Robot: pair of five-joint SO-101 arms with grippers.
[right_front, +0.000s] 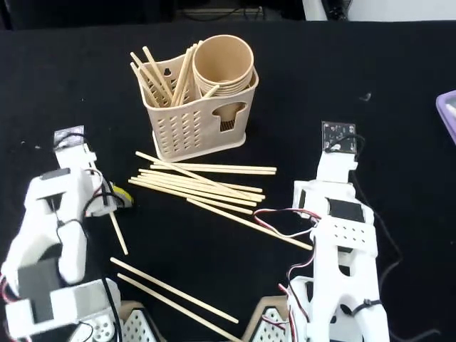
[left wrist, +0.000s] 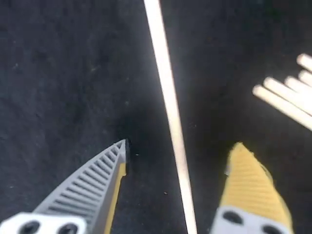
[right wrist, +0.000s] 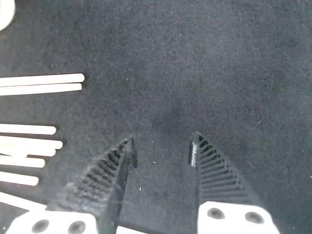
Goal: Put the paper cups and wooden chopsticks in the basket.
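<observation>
A beige basket (right_front: pixel 196 132) stands at the back middle, holding a stack of paper cups (right_front: pixel 222 64) and several wooden chopsticks (right_front: pixel 160 75). A loose pile of chopsticks (right_front: pixel 199 184) lies in front of it. My left gripper (left wrist: pixel 181 145) is open, low over the black table, straddling a single chopstick (left wrist: pixel 168 97) that runs between its grey and yellow fingers; in the high view it sits left of the pile (right_front: pixel 114 199). My right gripper (right wrist: pixel 161 146) is open over bare cloth, just right of the pile's ends (right wrist: pixel 44 83), with nothing between its fingers.
Two more chopsticks (right_front: pixel 171 292) lie near the front edge between the arm bases. One long chopstick (right_front: pixel 249 222) slants toward the right arm (right_front: pixel 342 214). A purple object (right_front: pixel 447 107) pokes in at the right edge.
</observation>
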